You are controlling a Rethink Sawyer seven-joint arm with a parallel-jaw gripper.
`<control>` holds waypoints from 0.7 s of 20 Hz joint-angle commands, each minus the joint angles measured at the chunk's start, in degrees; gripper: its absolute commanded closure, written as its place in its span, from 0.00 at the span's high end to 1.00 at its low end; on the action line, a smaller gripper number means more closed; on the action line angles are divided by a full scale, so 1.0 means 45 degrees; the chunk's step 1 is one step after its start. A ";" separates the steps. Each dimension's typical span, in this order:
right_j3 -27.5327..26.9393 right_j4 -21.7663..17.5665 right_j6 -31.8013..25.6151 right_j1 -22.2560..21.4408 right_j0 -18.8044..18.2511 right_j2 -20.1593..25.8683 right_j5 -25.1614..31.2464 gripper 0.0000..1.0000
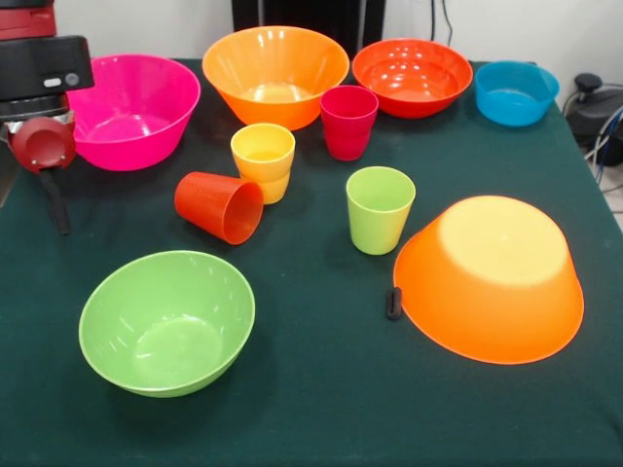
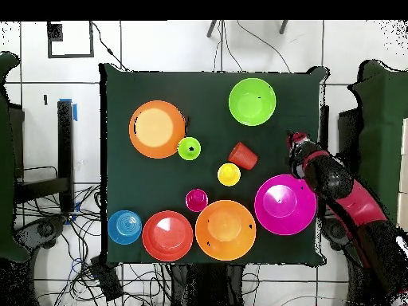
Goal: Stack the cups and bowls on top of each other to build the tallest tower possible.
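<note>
Nothing is stacked. Along the far side stand a pink bowl [image 1: 131,107] [image 2: 285,205], an orange bowl [image 1: 275,73] [image 2: 225,230], a red-orange bowl [image 1: 412,76] [image 2: 167,236] and a small blue bowl [image 1: 516,92] [image 2: 124,227]. A lime green bowl [image 1: 167,321] [image 2: 252,101] sits upright near the front. A second orange bowl [image 1: 490,279] [image 2: 157,128] lies upside down. The crimson cup [image 1: 348,122], yellow cup [image 1: 263,161] and lime green cup [image 1: 379,209] stand upright. On its side lies the orange-red cup [image 1: 219,206] [image 2: 243,155]. My gripper [image 1: 55,209] [image 2: 295,143] hangs at the table's edge beside the pink bowl, holding nothing.
A small black piece [image 1: 393,303] lies on the green cloth [image 1: 311,409] against the upturned orange bowl's rim. Dark equipment and cables [image 1: 594,107] sit just off the table past the blue bowl.
</note>
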 commanded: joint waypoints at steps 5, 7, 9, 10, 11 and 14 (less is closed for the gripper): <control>-0.0548 -0.1470 -0.3080 0.1327 -0.0353 0.2587 0.2002 1.00; -0.0600 -0.1557 -0.3193 0.1498 -0.0501 0.2881 0.2124 1.00; -0.0579 -0.1698 -0.3460 0.1692 -0.0727 0.3266 0.2276 1.00; -0.0553 -0.1707 -0.3467 0.1719 -0.0791 0.3385 0.2374 1.00; -0.0496 -0.1637 -0.3280 0.1663 -0.0793 0.3402 0.2481 1.00; -0.0658 -0.1705 -0.3066 0.1496 -0.0652 0.3294 0.2759 1.00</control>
